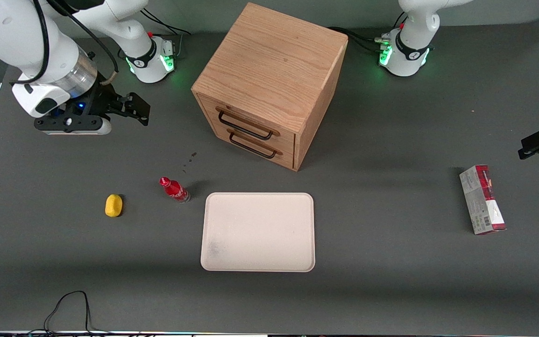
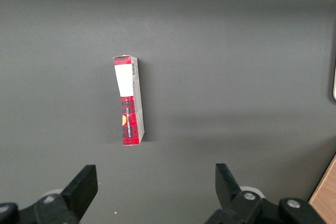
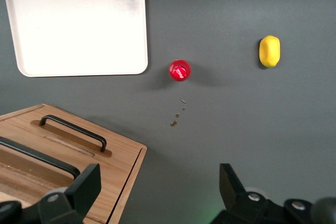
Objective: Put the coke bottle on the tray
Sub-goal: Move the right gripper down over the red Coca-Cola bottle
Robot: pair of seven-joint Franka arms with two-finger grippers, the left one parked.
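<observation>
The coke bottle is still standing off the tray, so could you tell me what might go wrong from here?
1. The coke bottle is small and upright, standing alone; a slightly off descent by the open gripper, now high above the table, could tip it.
2. A knocked bottle might roll toward the yellow object beside it.
3. It stands close to the tray rim, so a low carry could clip that raised edge.
</observation>
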